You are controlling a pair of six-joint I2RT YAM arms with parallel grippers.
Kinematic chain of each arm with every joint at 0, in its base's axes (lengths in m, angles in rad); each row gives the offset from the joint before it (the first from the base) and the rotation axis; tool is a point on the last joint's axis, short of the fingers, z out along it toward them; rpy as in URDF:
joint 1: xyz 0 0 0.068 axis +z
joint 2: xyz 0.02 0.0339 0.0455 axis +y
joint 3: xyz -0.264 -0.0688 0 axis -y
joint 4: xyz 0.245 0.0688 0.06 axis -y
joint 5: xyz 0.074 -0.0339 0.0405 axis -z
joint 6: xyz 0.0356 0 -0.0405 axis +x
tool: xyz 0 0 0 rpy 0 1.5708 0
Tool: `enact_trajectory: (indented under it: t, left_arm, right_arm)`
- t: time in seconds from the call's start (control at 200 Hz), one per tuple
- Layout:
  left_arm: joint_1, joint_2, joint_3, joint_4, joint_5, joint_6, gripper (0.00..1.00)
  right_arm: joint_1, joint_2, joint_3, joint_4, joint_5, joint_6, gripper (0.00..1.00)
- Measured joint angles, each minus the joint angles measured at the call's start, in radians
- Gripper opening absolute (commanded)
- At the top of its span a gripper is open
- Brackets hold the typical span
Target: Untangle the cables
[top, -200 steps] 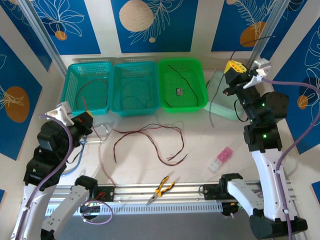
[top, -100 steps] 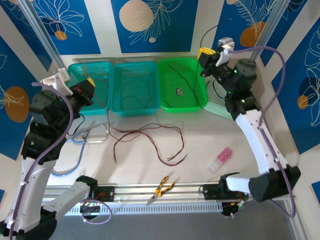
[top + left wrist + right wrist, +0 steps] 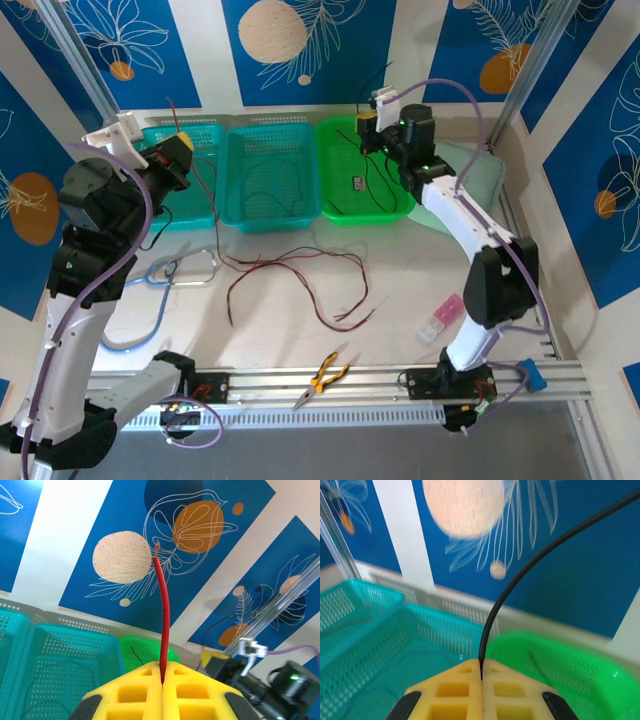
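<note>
Green basket [image 3: 340,205] with dark wire [image 3: 352,143], left tool [image 3: 162,672] gripping red cable [image 3: 162,610], right tool [image 3: 481,672] gripping black cable [image 3: 490,625]

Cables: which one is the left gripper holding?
The red cable, pinched in the shut left gripper and standing upright from it. The black cable is in the right gripper.

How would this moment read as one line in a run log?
left gripper: shut on thin red wire | right gripper: shut on thin black wire | loose red-brown wires: on white table
</note>
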Motion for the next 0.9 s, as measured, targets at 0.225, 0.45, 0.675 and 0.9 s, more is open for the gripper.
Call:
enact_trajectory:
  t: [0.225,0.45,0.675,0.9]
  left_arm:
    - [0.0,-0.008,0.0,-0.001,0.0,0.022,0.0]
    - [0.0,-0.008,0.003,0.0,0.0,0.026,0.0]
    - [0.0,-0.008,0.001,0.003,0.006,0.024,0.0]
    - [0.0,-0.01,-0.003,0.004,0.018,0.022,0.0]
  right_arm:
    - [-0.001,0.149,0.005,-0.165,-0.017,0.056,0.0]
    - [-0.007,0.306,0.227,-0.452,-0.122,0.146,0.0]
    - [-0.035,0.468,0.401,-0.644,-0.211,0.241,0.0]
    - [-0.047,0.588,0.512,-0.778,-0.214,0.285,0.03]
